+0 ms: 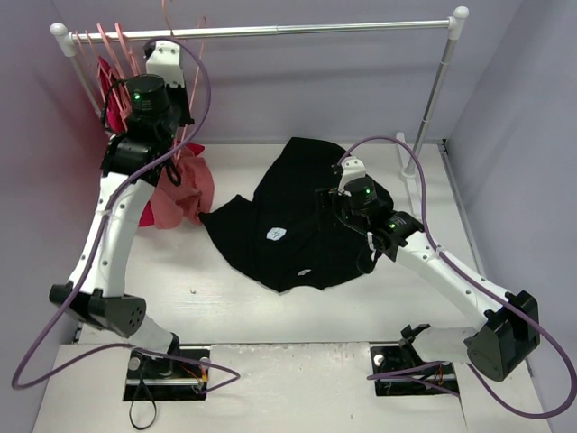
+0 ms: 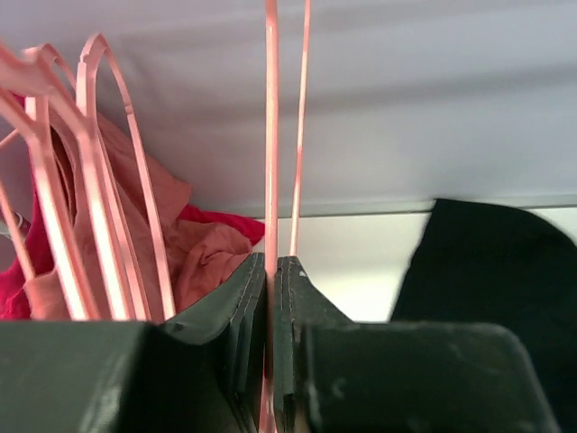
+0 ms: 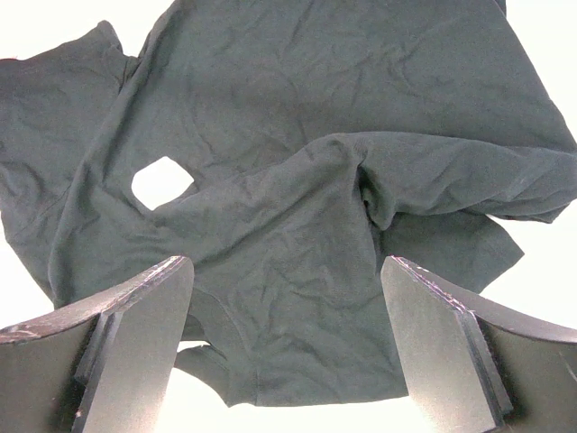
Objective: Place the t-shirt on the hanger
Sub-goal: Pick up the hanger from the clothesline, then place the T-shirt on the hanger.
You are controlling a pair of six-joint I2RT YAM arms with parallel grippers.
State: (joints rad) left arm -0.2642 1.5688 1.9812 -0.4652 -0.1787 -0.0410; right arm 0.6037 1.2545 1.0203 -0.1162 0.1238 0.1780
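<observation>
The black t-shirt [image 1: 288, 225] lies crumpled on the table's middle; it fills the right wrist view [image 3: 315, 180] and shows at the right of the left wrist view [image 2: 505, 289]. My right gripper [image 3: 284, 307] hangs open just above the shirt's right part [image 1: 350, 176], with nothing between its fingers. Up at the rack's left end, my left gripper [image 1: 167, 56] is shut on a thin pale-pink bar of the hanger [image 2: 270, 135]. That bar runs straight up out of the gripper [image 2: 270, 271]. A second thin bar of the hanger [image 1: 168, 18] stands just to its right.
A white clothes rail [image 1: 270, 32] spans the back, with its right post [image 1: 433, 99] near the shirt. Several other pink hangers [image 2: 90, 180] hang at the rail's left end. A red garment [image 1: 113, 108] hangs there, and a rose-pink one [image 1: 180, 194] lies below.
</observation>
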